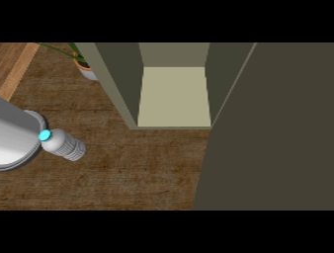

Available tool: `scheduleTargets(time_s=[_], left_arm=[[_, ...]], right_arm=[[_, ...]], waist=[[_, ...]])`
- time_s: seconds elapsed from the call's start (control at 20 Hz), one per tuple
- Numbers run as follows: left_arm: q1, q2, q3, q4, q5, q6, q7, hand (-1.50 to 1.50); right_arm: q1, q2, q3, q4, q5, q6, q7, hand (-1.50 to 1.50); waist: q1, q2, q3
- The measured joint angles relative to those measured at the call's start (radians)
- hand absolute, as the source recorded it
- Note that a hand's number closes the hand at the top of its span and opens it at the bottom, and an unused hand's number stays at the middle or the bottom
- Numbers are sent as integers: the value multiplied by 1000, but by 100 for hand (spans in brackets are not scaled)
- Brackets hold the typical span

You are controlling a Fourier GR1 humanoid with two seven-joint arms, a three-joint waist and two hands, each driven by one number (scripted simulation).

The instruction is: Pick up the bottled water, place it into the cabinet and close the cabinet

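A grey-white cylindrical object stands at the left edge; the robot's hand is not visible, so whether it is open or closed cannot be told. Just beside the cylindrical object, the bottled water (64, 145) stands upright on the brown table (141, 168), its blue cap on top. Behind, a potted plant (84, 64) stands near the cabinet (174, 96), whose interior is exposed. The open cabinet door (286, 128) fills the right side.
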Motion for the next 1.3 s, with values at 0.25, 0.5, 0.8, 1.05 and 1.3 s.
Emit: scheduleTargets(time_s=[0.25,0.5,0.8,1.05,1.3], left_arm=[[-2,-2,13,-6,-25,-17,36,-150],[-29,-45,-2,23,-145,-49,26,-150],[-82,-136,-21,112,-336,-68,-45,-150],[-109,-162,-14,175,-448,-106,-115,-150],[-116,-185,-10,200,-576,-116,-180,-150]], right_arm=[[-3,1,29,-2,4,-28,12,-150],[-18,-5,63,-11,11,-57,43,-150],[-34,-23,101,-17,19,-85,74,-150],[-35,-38,113,-17,20,-106,69,-150],[-41,-51,147,-17,24,-128,66,-150]], waist=[[0,0,0],[-5,1,0],[-10,1,0],[-8,-5,7],[-13,-13,18]])
